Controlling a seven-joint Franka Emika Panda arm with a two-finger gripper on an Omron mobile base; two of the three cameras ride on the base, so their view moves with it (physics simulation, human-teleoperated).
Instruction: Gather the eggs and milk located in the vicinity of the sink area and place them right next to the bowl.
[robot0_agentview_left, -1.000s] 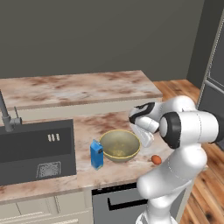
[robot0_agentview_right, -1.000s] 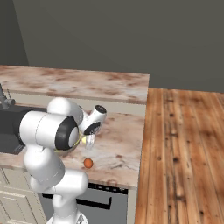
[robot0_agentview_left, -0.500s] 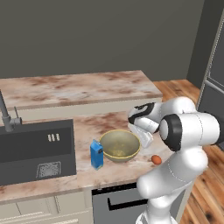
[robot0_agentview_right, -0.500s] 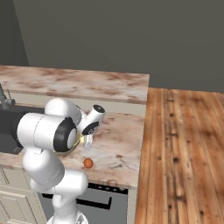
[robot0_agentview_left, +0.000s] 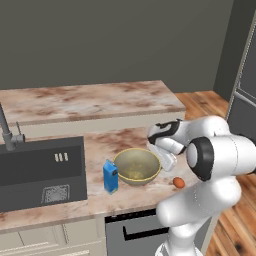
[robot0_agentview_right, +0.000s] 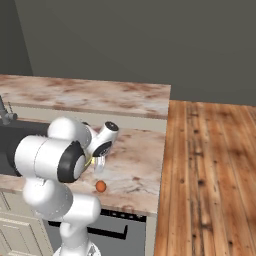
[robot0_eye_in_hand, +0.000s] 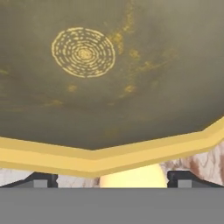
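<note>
The bowl (robot0_agentview_left: 137, 167) on the worktop (robot0_agentview_left: 100, 142) holds nothing; at its 3 o'clock rim, the tool (robot0_eye_in_hand: 111, 178) stands wide apart, pale egg (robot0_eye_in_hand: 133, 176) loose between.

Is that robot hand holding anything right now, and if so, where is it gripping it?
Nothing is held. The gripper is open, its fingertips apart on either side of the pale egg, which sits just outside the bowl rim.
</note>
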